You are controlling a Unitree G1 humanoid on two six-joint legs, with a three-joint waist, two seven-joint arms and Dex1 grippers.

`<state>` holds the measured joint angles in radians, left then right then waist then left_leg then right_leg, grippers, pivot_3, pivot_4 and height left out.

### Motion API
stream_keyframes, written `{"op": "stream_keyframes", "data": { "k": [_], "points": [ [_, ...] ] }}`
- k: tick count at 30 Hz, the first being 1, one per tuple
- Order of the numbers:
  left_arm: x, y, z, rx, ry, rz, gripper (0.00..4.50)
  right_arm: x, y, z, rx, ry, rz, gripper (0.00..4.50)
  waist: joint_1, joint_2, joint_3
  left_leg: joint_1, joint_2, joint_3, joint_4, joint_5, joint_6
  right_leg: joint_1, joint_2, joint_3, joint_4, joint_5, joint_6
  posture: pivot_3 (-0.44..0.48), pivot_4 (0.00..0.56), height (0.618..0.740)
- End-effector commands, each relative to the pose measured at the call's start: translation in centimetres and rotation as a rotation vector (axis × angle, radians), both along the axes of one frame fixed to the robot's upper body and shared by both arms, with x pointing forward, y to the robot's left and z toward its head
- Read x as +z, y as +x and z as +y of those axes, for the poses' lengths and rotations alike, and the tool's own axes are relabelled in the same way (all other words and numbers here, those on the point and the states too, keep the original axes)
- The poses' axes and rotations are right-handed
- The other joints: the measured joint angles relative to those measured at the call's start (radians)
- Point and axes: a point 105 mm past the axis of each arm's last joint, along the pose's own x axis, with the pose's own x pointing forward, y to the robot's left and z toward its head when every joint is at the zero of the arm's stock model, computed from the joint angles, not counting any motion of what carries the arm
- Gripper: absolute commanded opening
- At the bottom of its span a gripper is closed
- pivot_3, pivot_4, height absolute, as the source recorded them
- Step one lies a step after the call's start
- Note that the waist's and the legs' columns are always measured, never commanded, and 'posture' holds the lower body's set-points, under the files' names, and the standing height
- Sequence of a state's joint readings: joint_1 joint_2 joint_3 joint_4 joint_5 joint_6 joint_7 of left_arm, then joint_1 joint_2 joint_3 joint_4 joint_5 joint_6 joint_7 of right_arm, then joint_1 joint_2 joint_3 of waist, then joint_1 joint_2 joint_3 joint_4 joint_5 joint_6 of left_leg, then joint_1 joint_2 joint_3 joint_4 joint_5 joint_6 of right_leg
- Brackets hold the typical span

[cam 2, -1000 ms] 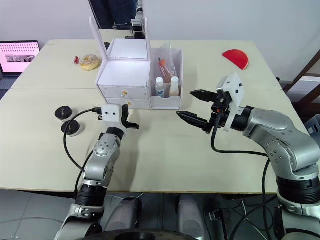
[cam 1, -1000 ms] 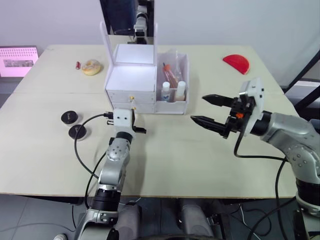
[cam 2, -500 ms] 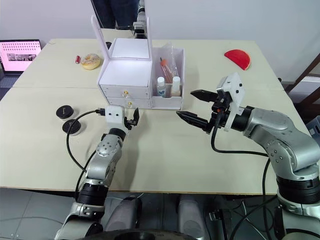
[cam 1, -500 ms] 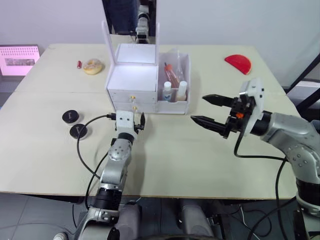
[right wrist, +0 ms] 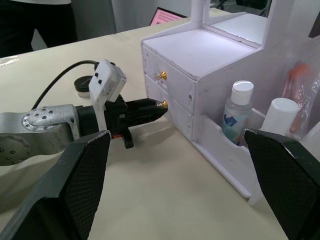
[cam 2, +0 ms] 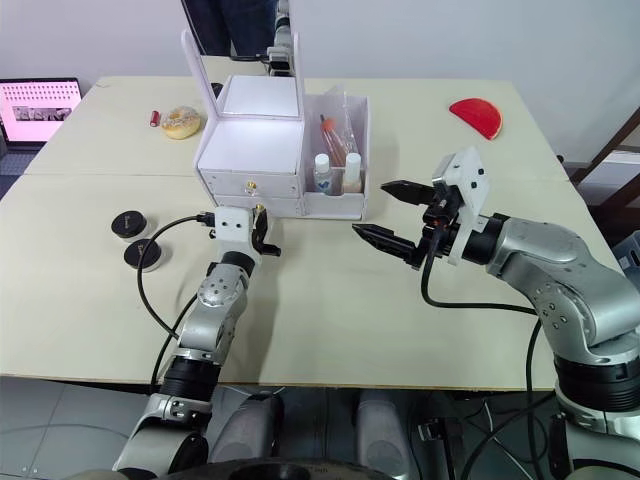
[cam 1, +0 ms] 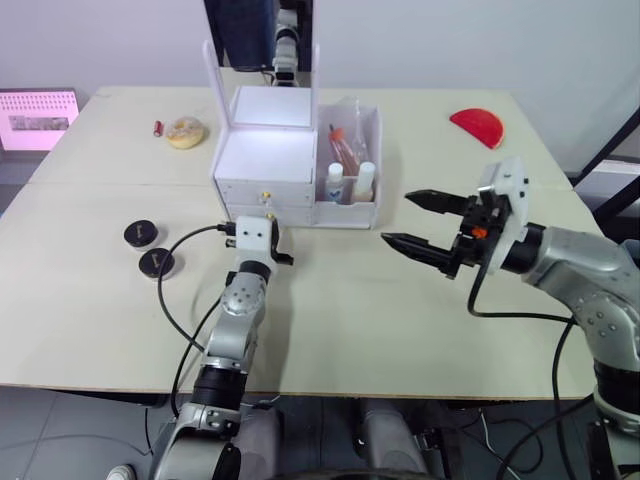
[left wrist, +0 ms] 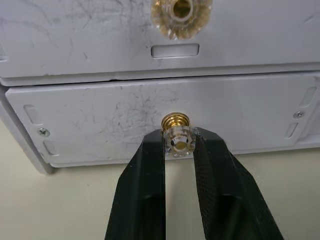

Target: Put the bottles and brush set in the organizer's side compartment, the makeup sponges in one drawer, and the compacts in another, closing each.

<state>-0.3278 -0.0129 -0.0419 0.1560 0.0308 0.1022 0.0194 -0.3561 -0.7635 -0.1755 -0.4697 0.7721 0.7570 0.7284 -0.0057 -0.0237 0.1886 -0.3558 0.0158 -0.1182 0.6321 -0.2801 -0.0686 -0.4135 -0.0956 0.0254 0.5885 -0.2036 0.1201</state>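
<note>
The white organizer point(cam 1: 262, 160) stands mid-table with its mirror lid up and both drawers looking flush. Its side compartment point(cam 1: 372, 150) holds two white-capped bottles point(cam 1: 333, 183) point(cam 1: 363, 180) and the brush set point(cam 1: 342, 145) in clear wrap. My left gripper point(left wrist: 178, 142) is shut on the lower drawer's gold knob point(left wrist: 178, 136), directly in front of the organizer. Right of the organizer, my right gripper point(cam 1: 397, 216) hovers open and holds nothing. Two black round compacts point(cam 1: 138, 233) point(cam 1: 157, 263) lie to the organizer's left. A beige donut point(cam 1: 184, 132) lies at the back left.
A red half-round piece point(cam 1: 476, 126) lies at the back right. A small red item point(cam 1: 157, 128) sits beside the beige donut. A pink screen point(cam 1: 36, 118) stands past the table's left edge. A person point(right wrist: 40, 20) stands off the table's left side.
My left gripper moved slightly at the organizer's front and is now shut on the lower drawer's knob. The right arm stayed put.
</note>
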Motion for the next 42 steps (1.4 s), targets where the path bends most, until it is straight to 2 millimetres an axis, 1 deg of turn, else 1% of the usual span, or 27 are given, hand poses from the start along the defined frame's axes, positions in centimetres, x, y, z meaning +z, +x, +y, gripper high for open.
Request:
{"op": "stream_keyframes", "data": {
  "k": [1, 6, 9, 12, 16, 18, 20, 24, 36, 38, 39, 40, 41, 42],
  "points": [
    [1.6, -0.3, -0.5, -0.022, 0.002, -0.07, 0.27, 1.2, -0.4, -0.1, 0.002, 0.009, -0.054, 4.5, -0.001, 0.0, 0.0, 0.0, 0.0, 0.0, 0.0, 0.0, 0.0, 0.0, 0.0, 0.0, 0.0, 0.0, 0.0, 0.0, 0.15, 0.739],
    [1.4, -1.2, -0.3, -0.051, 0.023, -0.08, 0.27, 1.2, -0.5, 0.0, 0.004, 0.008, -0.053, 4.5, -0.002, 0.0, 0.0, 0.0, 0.0, 0.0, -0.001, 0.0, 0.0, 0.0, 0.0, 0.0, -0.001, 0.0, 0.0, 0.0, 0.15, 0.739],
    [1.4, -3.1, -0.1, -0.114, 0.072, -0.104, 0.27, 1.3, -0.5, 0.0, 0.005, 0.008, -0.056, 4.5, -0.007, 0.0, 0.0, 0.0, 0.0, 0.0, -0.002, 0.0, 0.0, 0.0, 0.0, 0.0, -0.001, 0.001, -0.002, 0.0, 0.15, 0.739],
    [1.1, -4.9, 0.6, -0.137, 0.092, -0.098, 0.27, 1.4, -0.4, 0.0, 0.006, 0.007, -0.06, 4.5, -0.004, 0.001, 0.0, 0.0, 0.0, 0.0, -0.003, 0.0, 0.0, -0.001, 0.0, 0.0, -0.002, 0.002, -0.003, 0.0, 0.15, 0.739],
    [0.1, -8.0, 1.8, -0.173, 0.139, -0.056, 0.27, 1.6, -0.4, -0.1, 0.007, 0.003, -0.067, 4.5, -0.004, 0.001, 0.0, -0.001, 0.0, 0.0, -0.002, 0.0, 0.0, -0.001, -0.001, 0.0, -0.003, 0.002, -0.003, 0.0, 0.15, 0.739],
    [-0.3, -9.0, 2.0, -0.185, 0.155, -0.033, 0.27, 1.6, -0.4, -0.1, 0.009, 0.002, -0.07, 4.5, -0.002, 0.001, 0.0, -0.001, 0.0, 0.0, -0.002, 0.0, 0.0, -0.001, -0.001, 0.0, -0.003, 0.001, -0.003, 0.0, 0.15, 0.739],
    [-0.6, -9.9, 2.3, -0.189, 0.155, -0.011, 0.27, 1.7, -0.3, -0.1, 0.01, 0.001, -0.071, 4.5, -0.002, 0.001, 0.0, -0.001, 0.0, 0.0, -0.002, 0.0, 0.0, -0.001, -0.001, 0.0, -0.003, -0.001, 0.0, 0.0, 0.15, 0.739],
    [-1.0, -10.6, 2.6, -0.184, 0.156, 0.022, 0.27, 1.8, -0.3, -0.1, 0.014, -0.001, -0.075, 4.5, -0.003, 0.001, 0.0, -0.002, 0.0, 0.0, -0.002, 0.0, 0.0, -0.001, -0.001, 0.0, -0.005, -0.001, 0.0, 0.0, 0.15, 0.739],
    [-1.4, -10.7, 3.2, -0.169, 0.166, 0.055, 0.27, 1.7, -0.1, -0.1, 0.015, -0.004, -0.077, 4.5, -0.004, 0.001, 0.0, -0.002, 0.0, 0.0, -0.002, -0.001, 0.0, -0.001, -0.001, 0.0, -0.005, -0.001, 0.0, 0.0, 0.15, 0.739],
    [-1.3, -10.8, 3.2, -0.169, 0.163, 0.053, 1.31, 1.7, -0.1, -0.2, 0.014, -0.003, -0.077, 4.5, -0.005, 0.001, 0.0, -0.002, 0.0, 0.0, -0.002, -0.001, 0.0, -0.001, -0.001, 0.0, -0.005, -0.001, 0.0, 0.0, 0.15, 0.739],
    [-1.2, -10.9, 3.3, -0.17, 0.162, 0.053, 1.6, 1.8, -0.1, -0.2, 0.013, -0.003, -0.077, 4.5, -0.006, 0.001, 0.0, -0.002, 0.0, 0.0, -0.002, -0.001, 0.0, -0.001, -0.001, 0.0, -0.005, -0.001, 0.0, 0.0, 0.15, 0.739],
    [-1.1, -10.9, 3.4, -0.17, 0.162, 0.053, 2.13, 1.8, -0.1, -0.2, 0.011, -0.003, -0.077, 4.5, -0.006, 0.001, 0.0, -0.002, 0.0, 0.0, -0.002, -0.001, 0.0, -0.001, -0.001, 0.0, -0.005, -0.001, 0.0, 0.0, 0.15, 0.739],
    [-1.1, -11.0, 3.5, -0.168, 0.162, 0.056, 2.54, 1.8, -0.1, -0.3, 0.009, -0.003, -0.077, 4.5, -0.005, 0.001, 0.0, -0.002, 0.0, 0.0, -0.002, -0.001, 0.0, -0.001, -0.001, 0.0, -0.005, -0.001, 0.0, 0.0, 0.15, 0.739],
    [-1.1, -11.1, 3.7, -0.165, 0.163, 0.06, 3.11, 1.8, -0.1, -0.4, 0.008, -0.003, -0.077, 4.5, -0.005, 0.001, 0.001, -0.002, 0.0, 0.0, -0.002, -0.001, 0.0, -0.002, -0.001, 0.0, -0.005, -0.001, 0.0, 0.0, 0.15, 0.739]
  ]
}}
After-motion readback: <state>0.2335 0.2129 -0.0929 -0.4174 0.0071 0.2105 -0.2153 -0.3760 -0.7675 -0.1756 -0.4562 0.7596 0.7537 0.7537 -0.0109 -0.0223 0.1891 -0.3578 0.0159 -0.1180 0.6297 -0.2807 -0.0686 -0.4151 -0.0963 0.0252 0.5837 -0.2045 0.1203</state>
